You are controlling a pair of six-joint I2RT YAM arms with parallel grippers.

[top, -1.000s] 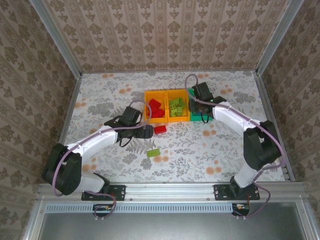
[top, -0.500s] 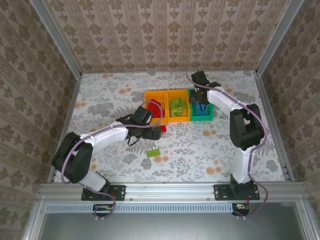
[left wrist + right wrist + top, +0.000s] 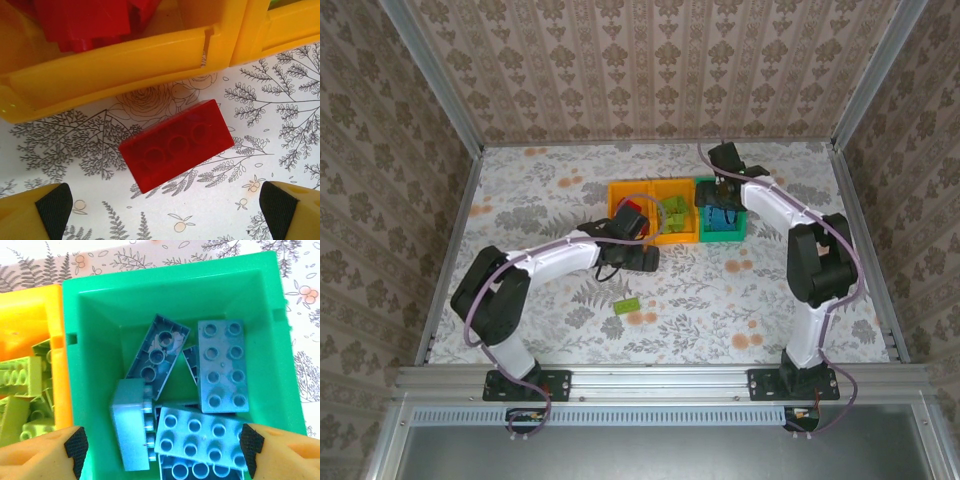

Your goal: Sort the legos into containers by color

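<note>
We saw the left gripper point(image 3: 165, 216) spread wide and holding nothing. Its two dark-padded fingertips point(image 3: 50, 209) sat at either bottom corner of the wrist view. Between and just beyond them a red brick point(image 3: 176, 145) lay hollow side up on the flowered table point(image 3: 540, 200). It was skewed, and close in front of the orange-yellow bin point(image 3: 115, 75) without touching its wall. Inside that bin we could make out more red bricks point(image 3: 85, 20) piled together.

From overhead, the left arm reached across to the near side of the bin row. A lone lime green brick point(image 3: 627, 305) lay on the table nearer the arm bases, well apart from the bins.

Over on the right, the right gripper point(image 3: 162, 446) hung above the green bin point(image 3: 90, 340). Its jaws stood well apart, one on either side of the view, and we saw nothing pinched between them. Down in the bin lay a heap of blue bricks point(image 3: 220, 365), some studs up, one hollow side up and one on its side. Pressed against its left wall stood the second orange-yellow bin point(image 3: 55, 365), with lime green bricks point(image 3: 20, 390) inside.
</note>
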